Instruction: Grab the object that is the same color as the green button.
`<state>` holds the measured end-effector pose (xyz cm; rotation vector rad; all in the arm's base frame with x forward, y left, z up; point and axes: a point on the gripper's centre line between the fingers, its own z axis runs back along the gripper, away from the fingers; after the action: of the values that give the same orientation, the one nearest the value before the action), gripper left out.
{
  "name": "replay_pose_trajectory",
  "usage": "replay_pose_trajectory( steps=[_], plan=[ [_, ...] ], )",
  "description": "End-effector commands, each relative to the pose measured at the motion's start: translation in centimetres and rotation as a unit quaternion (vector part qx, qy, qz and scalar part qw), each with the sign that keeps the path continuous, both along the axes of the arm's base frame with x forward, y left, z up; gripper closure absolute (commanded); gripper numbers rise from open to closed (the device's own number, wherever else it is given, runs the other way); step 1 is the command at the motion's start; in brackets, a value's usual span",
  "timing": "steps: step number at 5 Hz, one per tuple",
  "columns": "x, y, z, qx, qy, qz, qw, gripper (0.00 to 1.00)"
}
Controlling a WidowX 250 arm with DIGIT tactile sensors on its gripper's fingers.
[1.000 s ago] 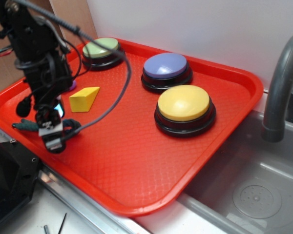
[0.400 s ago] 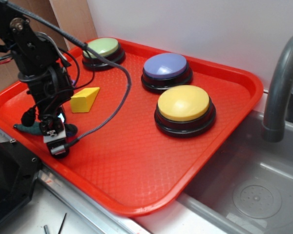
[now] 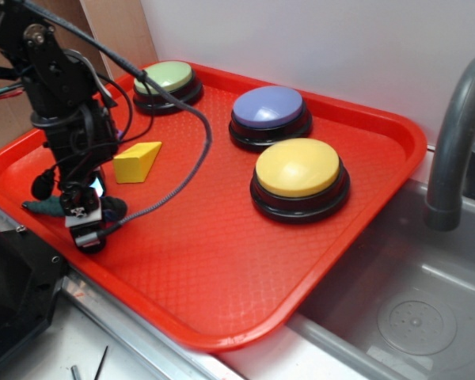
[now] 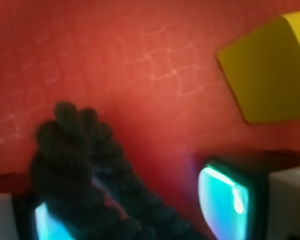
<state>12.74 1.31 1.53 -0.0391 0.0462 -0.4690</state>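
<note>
The object, a dark green braided rope, lies on the red tray near its front left edge. My gripper points down over the rope's middle, so only the two ends show on either side. In the wrist view the rope runs between the fingers, against the left one, with a gap before the right fingertip. The gripper stands open around it. The green button sits at the tray's far left corner, beyond the arm.
A yellow wedge block lies just behind and right of the gripper. A purple-topped button and a yellow-topped button stand on the tray's right half. A sink with a grey faucet lies to the right.
The gripper has come down over the rope and shifted slightly left; in the last half second it has barely moved. The rope stays on the tray.
</note>
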Motion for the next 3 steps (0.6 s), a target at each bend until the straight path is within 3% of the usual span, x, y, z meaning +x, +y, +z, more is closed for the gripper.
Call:
replay_pose_trajectory(
  steps=[1,3],
  plan=[
    [-1.2,0.2,0.4,0.004,0.012,0.014,1.0,1.0],
    [0.5,-0.4,0.9,0.009,0.034,0.01,0.999,1.0]
  ],
)
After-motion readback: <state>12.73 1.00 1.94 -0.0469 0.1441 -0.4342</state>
